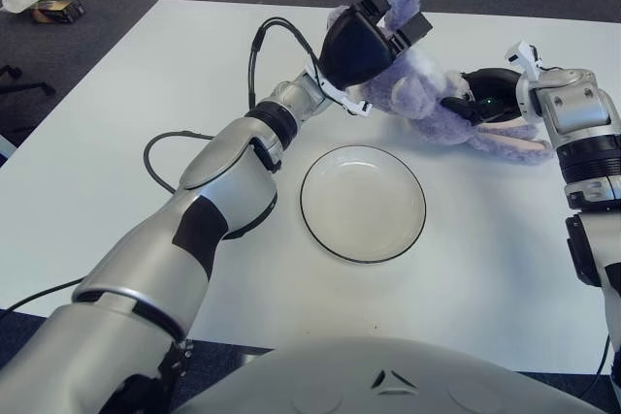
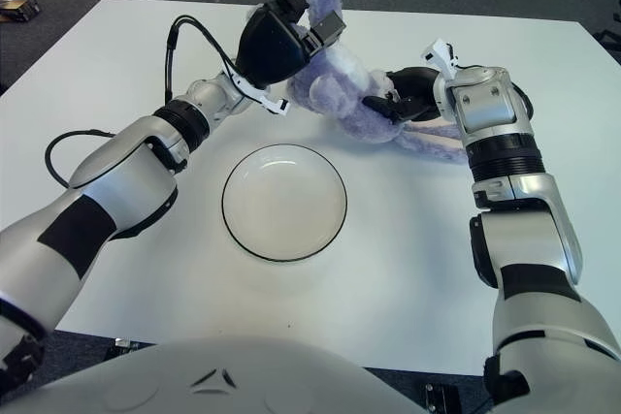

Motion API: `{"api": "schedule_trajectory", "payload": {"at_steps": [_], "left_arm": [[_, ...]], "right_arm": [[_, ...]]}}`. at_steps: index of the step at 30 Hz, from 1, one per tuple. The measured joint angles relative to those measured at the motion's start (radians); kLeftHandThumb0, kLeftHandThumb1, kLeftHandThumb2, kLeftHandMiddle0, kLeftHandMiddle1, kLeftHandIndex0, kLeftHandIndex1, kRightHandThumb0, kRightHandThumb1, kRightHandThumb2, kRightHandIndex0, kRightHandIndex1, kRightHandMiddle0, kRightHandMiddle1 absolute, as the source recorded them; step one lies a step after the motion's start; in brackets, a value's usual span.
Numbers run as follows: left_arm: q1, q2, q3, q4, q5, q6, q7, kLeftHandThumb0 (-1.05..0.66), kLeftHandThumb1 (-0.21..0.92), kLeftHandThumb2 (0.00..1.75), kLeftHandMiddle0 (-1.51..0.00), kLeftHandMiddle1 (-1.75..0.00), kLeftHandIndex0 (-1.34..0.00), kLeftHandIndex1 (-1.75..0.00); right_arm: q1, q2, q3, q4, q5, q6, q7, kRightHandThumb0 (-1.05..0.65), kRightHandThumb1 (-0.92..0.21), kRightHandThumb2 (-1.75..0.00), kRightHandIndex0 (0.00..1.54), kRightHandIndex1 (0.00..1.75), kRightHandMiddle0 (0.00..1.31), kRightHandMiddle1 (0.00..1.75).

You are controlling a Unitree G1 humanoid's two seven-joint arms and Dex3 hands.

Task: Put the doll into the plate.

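A purple plush doll (image 1: 427, 94) lies on the white table (image 1: 146, 143) beyond the plate, its foot raised at the top. My left hand (image 1: 374, 31) is shut on the doll's leg. At the doll's head, my right hand (image 1: 475, 99) has its dark fingers (image 2: 398, 102) still wide open, starting to close. The doll's long ears trail to the right on the table. A white plate with a dark rim (image 1: 363, 204) sits empty in the middle, just in front of the doll.
A black cable (image 1: 170, 147) loops on the table beside my left forearm. Off the table at the far left, small objects (image 1: 44, 5) lie on the dark floor.
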Motion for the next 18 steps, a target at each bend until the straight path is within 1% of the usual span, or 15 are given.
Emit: {"api": "schedule_trajectory", "payload": {"at_steps": [1,2,3,4,5,7,8,10,12,15,16,18], "left_arm": [[0.000,-0.001,0.000,0.001,0.000,0.000,0.000,-0.50,0.27,1.38,-1.37,-1.75,-0.65,-1.75],[-0.001,-0.002,0.000,0.001,0.000,0.000,0.000,-0.50,0.27,1.38,-1.37,-1.75,-0.65,-1.75],[-0.001,-0.003,0.000,0.002,0.000,0.000,0.000,-0.50,0.27,1.38,-1.37,-1.75,-0.65,-1.75],[-0.001,-0.004,0.000,0.002,0.000,0.000,0.000,-0.50,0.27,1.38,-1.37,-1.75,-0.66,-1.75],[-0.001,-0.005,0.000,0.003,0.000,0.000,0.000,-0.50,0.26,1.38,-1.37,-1.75,-0.66,-1.75],[-0.001,-0.008,0.000,0.004,0.000,0.000,0.000,-0.50,0.26,1.38,-1.37,-1.75,-0.66,-1.75],[-0.001,-0.009,-0.001,0.005,0.000,0.000,0.000,-0.50,0.26,1.38,-1.38,-1.75,-0.66,-1.75],[-0.001,-0.012,-0.001,0.006,0.000,0.001,0.000,-0.50,0.26,1.38,-1.38,-1.75,-0.66,-1.75],[-0.001,-0.016,-0.001,0.006,0.000,0.001,0.000,-0.50,0.26,1.39,-1.38,-1.75,-0.66,-1.75],[-0.001,-0.020,-0.003,0.008,0.001,0.001,0.000,-0.50,0.26,1.39,-1.38,-1.75,-0.66,-1.75],[-0.001,-0.021,-0.003,0.008,0.002,0.001,0.000,-0.50,0.26,1.39,-1.38,-1.75,-0.66,-1.75],[-0.001,-0.023,-0.005,0.008,0.002,0.001,0.000,-0.50,0.26,1.39,-1.38,-1.75,-0.66,-1.75]], "right_arm": [[0.004,0.000,0.000,-0.002,-0.001,-0.007,-0.009,0.15,-0.39,-1.15,0.20,1.62,0.27,1.69],[0.008,0.001,-0.001,-0.004,-0.002,-0.014,-0.017,0.24,-0.41,-1.14,0.30,1.66,0.37,1.71],[0.012,0.001,-0.002,-0.006,-0.002,-0.021,-0.023,0.28,-0.42,-1.15,0.34,1.68,0.40,1.72],[0.015,0.001,-0.002,-0.006,-0.001,-0.026,-0.027,0.34,-0.39,-1.19,0.43,1.70,0.50,1.73],[0.017,0.001,-0.003,-0.006,-0.001,-0.031,-0.030,0.38,-0.37,-1.23,0.48,1.72,0.57,1.73],[0.021,0.002,-0.004,-0.006,0.000,-0.039,-0.037,0.42,-0.34,-1.27,0.54,1.73,0.63,1.74],[0.023,0.002,-0.004,-0.006,-0.001,-0.046,-0.042,0.43,-0.34,-1.27,0.55,1.73,0.64,1.74],[0.028,0.002,-0.003,-0.007,-0.009,-0.067,-0.061,0.47,-0.29,-1.34,0.61,1.74,0.70,1.74],[0.032,0.002,0.003,-0.005,-0.032,-0.097,-0.091,0.49,-0.25,-1.39,0.65,1.74,0.73,1.75],[0.022,0.003,0.012,0.050,-0.055,-0.195,-0.132,0.53,-0.17,-1.48,0.72,1.75,0.79,1.75],[0.021,0.003,0.013,0.061,-0.062,-0.215,-0.142,0.53,-0.17,-1.49,0.73,1.75,0.80,1.75],[0.025,0.003,0.011,0.056,-0.068,-0.225,-0.160,0.54,-0.15,-1.51,0.74,1.75,0.83,1.75]]}}
